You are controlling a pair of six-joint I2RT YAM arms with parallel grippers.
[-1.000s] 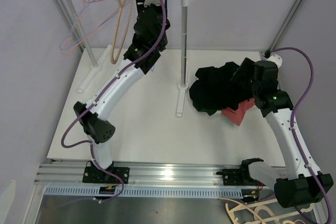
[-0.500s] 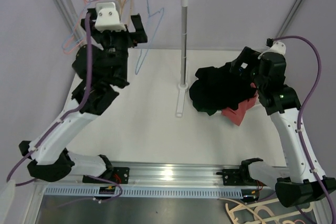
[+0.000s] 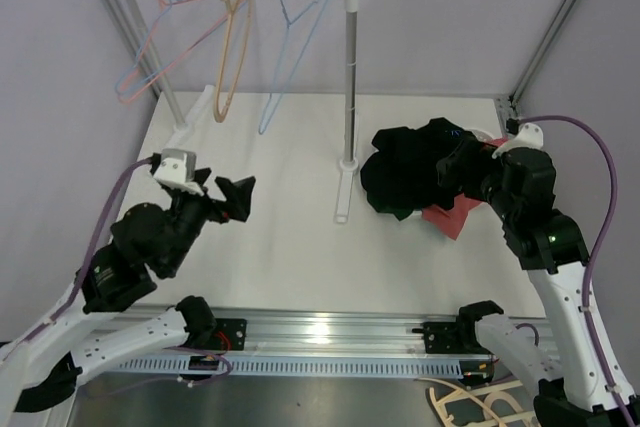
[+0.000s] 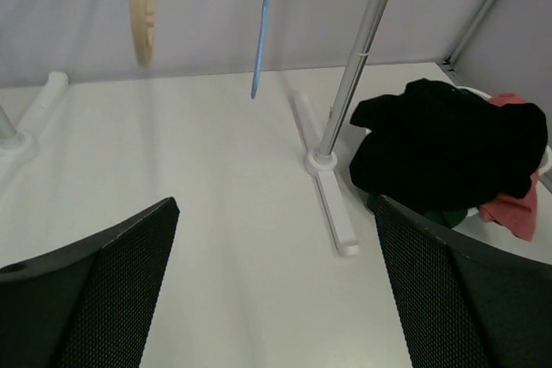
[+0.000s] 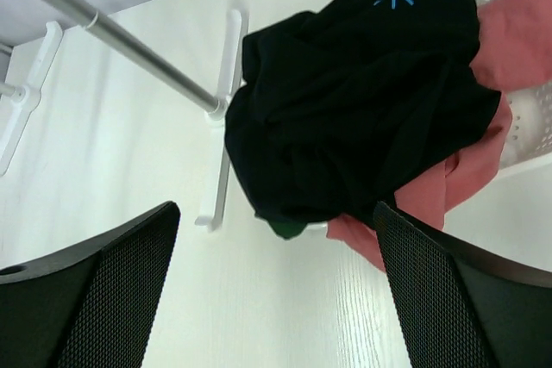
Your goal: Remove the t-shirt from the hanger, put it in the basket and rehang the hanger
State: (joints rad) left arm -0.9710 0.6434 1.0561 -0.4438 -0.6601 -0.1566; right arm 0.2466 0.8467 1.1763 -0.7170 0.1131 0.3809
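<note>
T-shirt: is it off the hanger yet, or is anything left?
Done: the t-shirt lies heaped on the basket, and the blue hanger hangs bare. In hand: nothing; left gripper and right gripper are open and empty. Left: nothing that shows.

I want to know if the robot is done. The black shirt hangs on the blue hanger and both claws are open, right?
No. The black t-shirt is off the blue hanger, heaped over the white basket; the top view shows it. The left gripper and right gripper are open, yes.
</note>
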